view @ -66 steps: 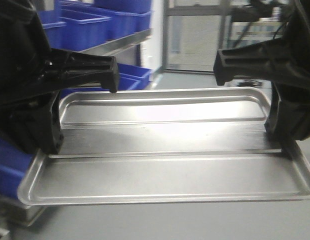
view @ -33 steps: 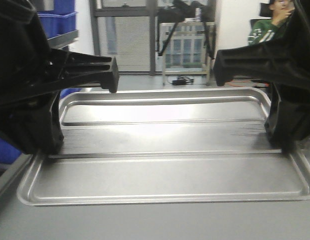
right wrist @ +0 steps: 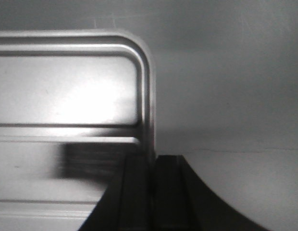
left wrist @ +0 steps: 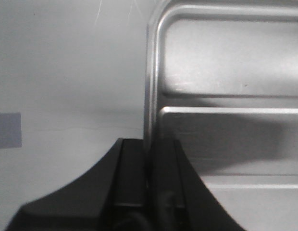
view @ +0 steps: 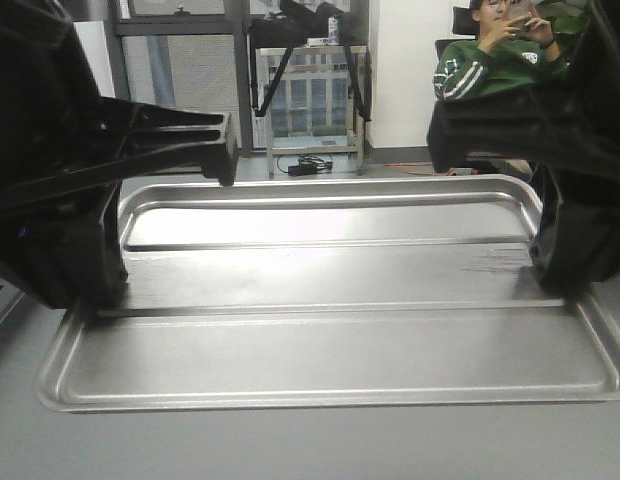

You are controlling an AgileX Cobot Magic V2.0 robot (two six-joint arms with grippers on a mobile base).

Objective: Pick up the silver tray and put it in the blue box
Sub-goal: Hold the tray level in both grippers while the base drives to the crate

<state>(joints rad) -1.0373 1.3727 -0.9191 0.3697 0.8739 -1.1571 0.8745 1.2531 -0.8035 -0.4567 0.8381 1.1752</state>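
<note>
— Where is the large, shallow, rectangular silver metal tray [view: 330,350] found?
— It is spanned between the two pincers. Its left short rim is clamped by the left pincer [left wrist: 149,161], its right short rim by the right pincer [right wrist: 153,175]. The blue box is not seen.
— How is it expected to handle?
— It is judged stiff, light and slippery. Level carrying by both short rims is advised, as a thin rim may be let slip.
— And the surroundings?
— A plain grey surface [left wrist: 67,72] is seen beneath the pincers. Glazed doors [view: 190,70] and a seated person in green [view: 490,65] are seen beyond them.
</note>
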